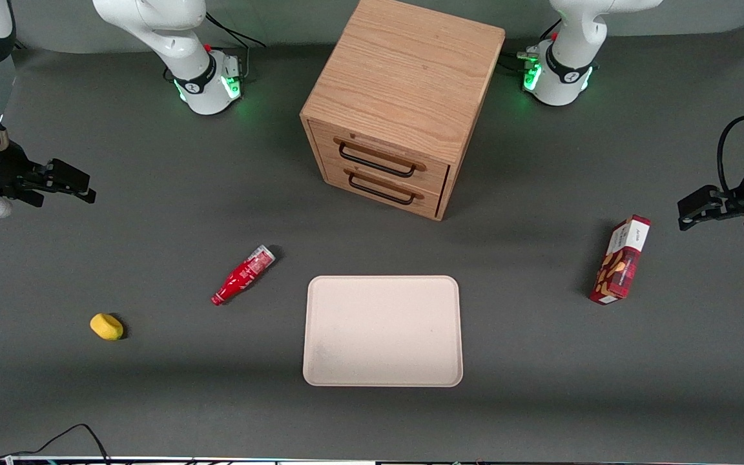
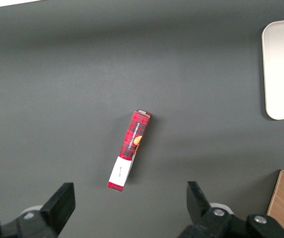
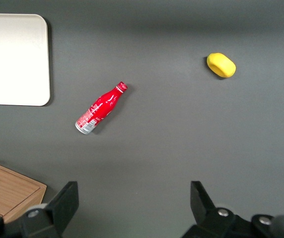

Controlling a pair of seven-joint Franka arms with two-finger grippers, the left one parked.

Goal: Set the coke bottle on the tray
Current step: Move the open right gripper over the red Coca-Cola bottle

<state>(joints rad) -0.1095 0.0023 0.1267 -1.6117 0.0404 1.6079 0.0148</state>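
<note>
Lying on the table, coke bottle (image 1: pixel 243 274) well apart from hand (image 1: pixel 72 184).

At nine o'clock in the front view the gripper (image 1: pixel 78 183) hangs above the table (image 1: pixel 152 400), fingers spread, its arm cut off by the picture's edge. In the right wrist view the edge cuts the tray (image 3: pixel 18 59) and leaves only a corner of the drawer cabinet (image 3: pixel 13 191). The white print on the coke bottle (image 1: pixel 243 275) is too small to read. So is the lettering on the snack box (image 1: pixel 620 260) at three o'clock.
</note>
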